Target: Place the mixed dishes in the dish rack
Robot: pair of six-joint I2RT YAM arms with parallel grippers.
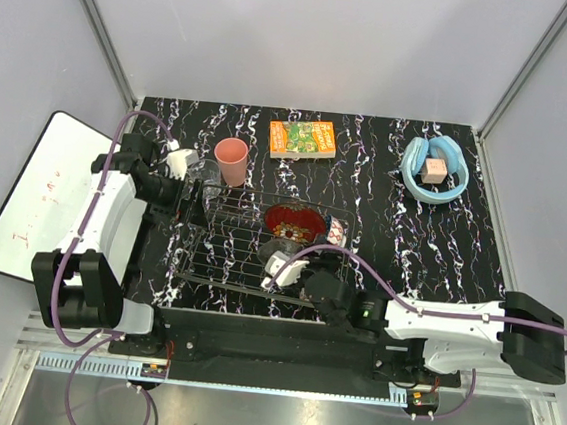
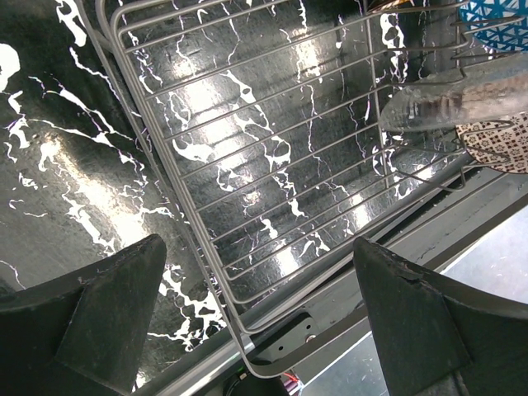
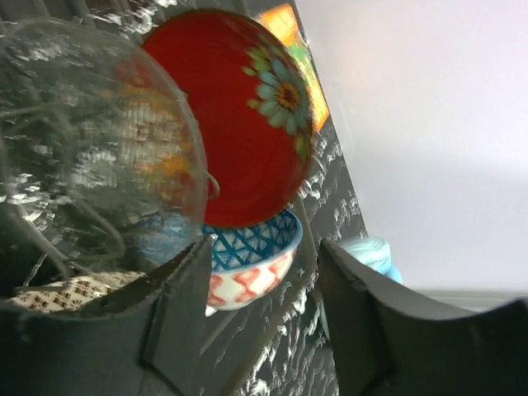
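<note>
rack [image 1: 216, 236] long axis L-R, red bowl [image 1: 293, 220] tilted

From above the near edge, the top external camera looks down on the whole table [image 1: 441, 250]. The left wrist camera faces down, close over the dish rack [image 2: 272, 169]. The right wrist camera looks sideways, close to the glossy red bowl [image 3: 235, 124]. The overhead view shares both.

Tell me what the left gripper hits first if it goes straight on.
Probably the dish rack: the left gripper, jaws open, points at its wire floor with nothing between, though depth is unclear.
</note>
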